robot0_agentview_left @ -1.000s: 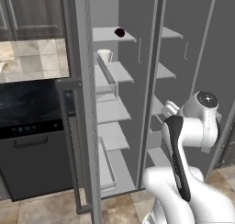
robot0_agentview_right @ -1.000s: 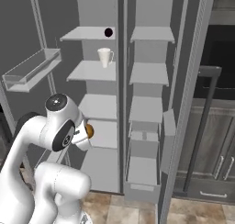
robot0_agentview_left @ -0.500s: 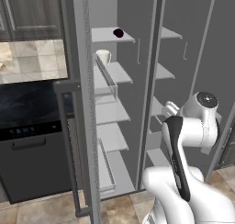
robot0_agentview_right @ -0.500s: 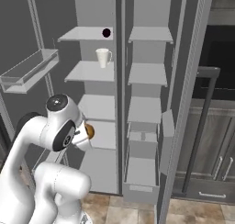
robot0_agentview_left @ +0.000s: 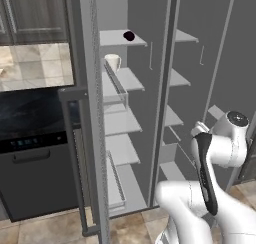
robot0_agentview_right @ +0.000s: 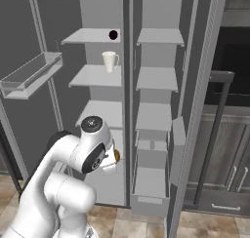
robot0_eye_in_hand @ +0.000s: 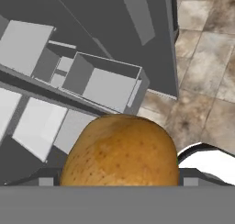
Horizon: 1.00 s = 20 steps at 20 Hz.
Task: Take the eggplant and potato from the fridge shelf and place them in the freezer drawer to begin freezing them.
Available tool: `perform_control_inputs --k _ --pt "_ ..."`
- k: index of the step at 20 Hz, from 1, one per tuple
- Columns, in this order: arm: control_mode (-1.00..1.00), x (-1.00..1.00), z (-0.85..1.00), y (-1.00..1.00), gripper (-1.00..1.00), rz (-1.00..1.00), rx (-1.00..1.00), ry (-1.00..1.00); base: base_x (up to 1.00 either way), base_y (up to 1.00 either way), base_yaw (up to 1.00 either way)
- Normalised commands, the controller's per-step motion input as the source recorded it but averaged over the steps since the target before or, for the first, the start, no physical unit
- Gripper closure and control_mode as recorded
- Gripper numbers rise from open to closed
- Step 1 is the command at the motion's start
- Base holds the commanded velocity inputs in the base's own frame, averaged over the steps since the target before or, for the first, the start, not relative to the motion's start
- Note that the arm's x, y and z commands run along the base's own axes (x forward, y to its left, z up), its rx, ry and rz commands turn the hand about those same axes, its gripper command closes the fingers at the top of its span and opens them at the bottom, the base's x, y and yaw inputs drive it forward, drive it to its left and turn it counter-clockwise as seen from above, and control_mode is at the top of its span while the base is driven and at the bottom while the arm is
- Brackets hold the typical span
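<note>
Grasping the potato (robot0_eye_in_hand: 120, 150), the gripper (robot0_agentview_right: 113, 159) hangs short of the drawer (robot0_eye_in_hand: 106, 85). Eggplant (robot0_agentview_right: 113, 35) sits on the top shelf (robot0_agentview_right: 88, 36), cup (robot0_agentview_right: 109, 61) one shelf below.

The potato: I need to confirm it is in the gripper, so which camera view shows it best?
The hand view: the potato sits close and large at the gripper. The right base view gives just an orange sliver beside the arm's wrist. In the left base view the arm blocks it.

Freezer drawer (robot0_eye_in_hand: 106, 84) open, unobstructed above
</note>
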Motion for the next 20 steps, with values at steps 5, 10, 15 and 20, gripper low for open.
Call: perform_control_inputs --k 5,10,15,20 --pt "-1.0 0.25 -0.8 -0.47 1.0 -0.09 0.01 0.12 0.0 0.0 0.0" --pt "-1.0 0.58 -0.51 -0.03 1.0 -0.14 0.0 0.13 0.0 0.0 0.0" --pt "-1.0 0.63 -0.27 0.0 1.0 -0.11 0.0 0.09 0.0 0.0 0.0" --pt "-1.0 0.61 -0.16 0.0 1.0 -0.06 0.0 0.05 0.0 0.0 0.0"
